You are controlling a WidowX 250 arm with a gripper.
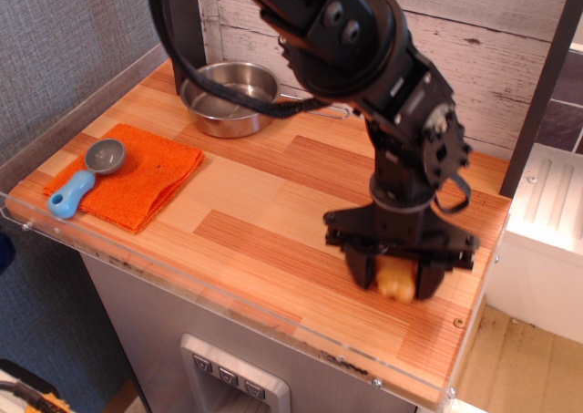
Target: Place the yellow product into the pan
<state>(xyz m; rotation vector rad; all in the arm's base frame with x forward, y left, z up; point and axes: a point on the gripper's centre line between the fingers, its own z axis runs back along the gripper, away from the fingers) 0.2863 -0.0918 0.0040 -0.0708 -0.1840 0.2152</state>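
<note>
Yellow product: pale yellow-tan, lumpy croissant-like piece [394,276] with a glossy plastic look, at about 4 o'clock on the wooden tabletop [264,194] near its front-right corner – only a slice shows between the black fingers.
Gripper: black robot gripper [397,278] pointing straight down; its fingers [363,269] are narrowed against both sides of the piece and appear to be pinching it. Whether the piece has left the wood I cannot tell – the picture is slightly blurred there.
Pan: small round shiny stainless-steel saucepan [230,98] with a thin wire-loop handle, at about 11 o'clock, well apart from the piece; its bowl looks empty.
Bystanders: folded orange cloth [129,175] at 9 o'clock, with a grey-bowled scoop with a blue handle [87,176] lying on its left edge.
Step in hand: by my reading, securing the grip and lifting.
Doing it well: keep the squeeze firm, since a glossy, lumpy surface may slip or twist. Rise straight up before travelling. Carry toward 11 o'clock high enough to clear the pan rim and wire handle. Let go only when centred over the bowl and low.
</note>
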